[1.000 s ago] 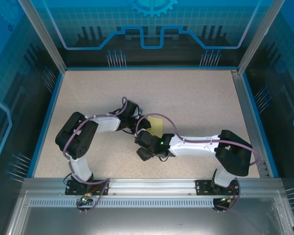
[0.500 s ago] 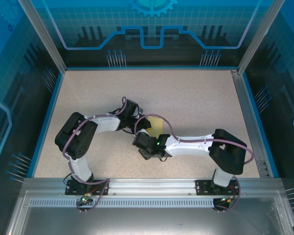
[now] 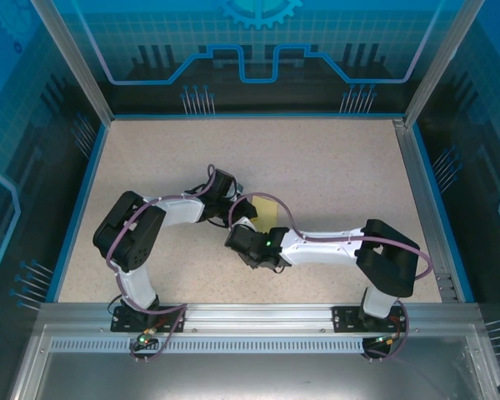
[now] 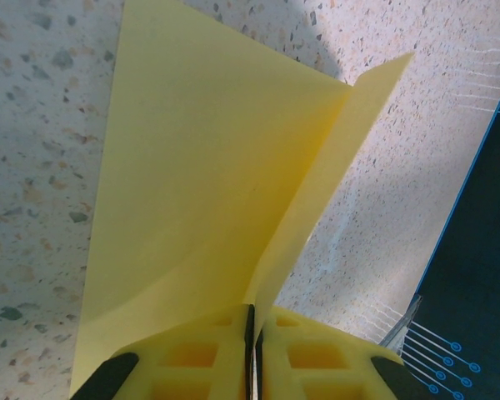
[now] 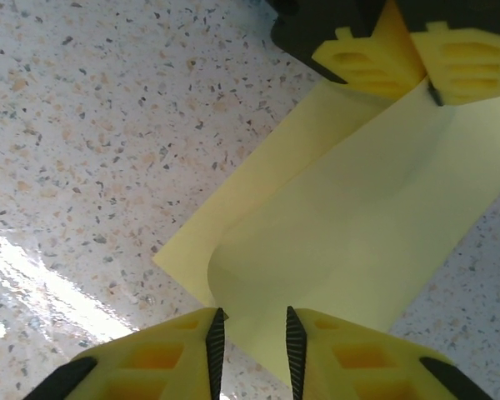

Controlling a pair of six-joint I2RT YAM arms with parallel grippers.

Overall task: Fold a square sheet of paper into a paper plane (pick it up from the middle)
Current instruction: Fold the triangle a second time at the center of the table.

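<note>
At mid surface (image 3: 333,167) the sheet of paper (image 4: 208,167) lies half-folded, left gripper (image 4: 250,321) pinched shut on its crease, right gripper (image 5: 252,329) part-open round the opp. edge; next, prob.: clamp & flatten the fold.

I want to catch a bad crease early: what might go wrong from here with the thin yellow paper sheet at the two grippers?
1. The left gripper pinches the thin yellow paper sheet at a single spot; a sideways pull may slip or tear it.
2. The right gripper has its jaws apart around a curled bend of the sheet; shutting there may press a crooked crease.
</note>
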